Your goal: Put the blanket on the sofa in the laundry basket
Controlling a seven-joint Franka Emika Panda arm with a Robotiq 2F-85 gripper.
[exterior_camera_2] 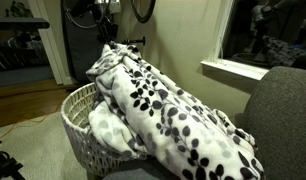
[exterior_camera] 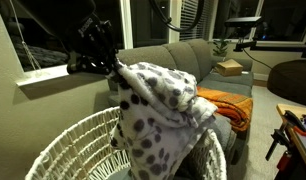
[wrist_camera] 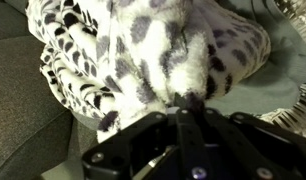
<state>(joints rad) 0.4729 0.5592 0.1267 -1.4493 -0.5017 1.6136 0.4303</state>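
Sofa (exterior_camera: 183,55), grey: one.
Blanket (exterior_camera_2: 163,110), spotted: I hold it lifted, trailing from the sofa's seat edge across the basket's rim.
Laundry basket (exterior_camera_2: 78,125), woven: at the sofa's end.
End effector (wrist_camera: 183,100): clamped onto a blanket fold.

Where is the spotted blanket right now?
In both exterior views the blanket hangs from the shut claw above the basket, its tail trailing onto the sofa.
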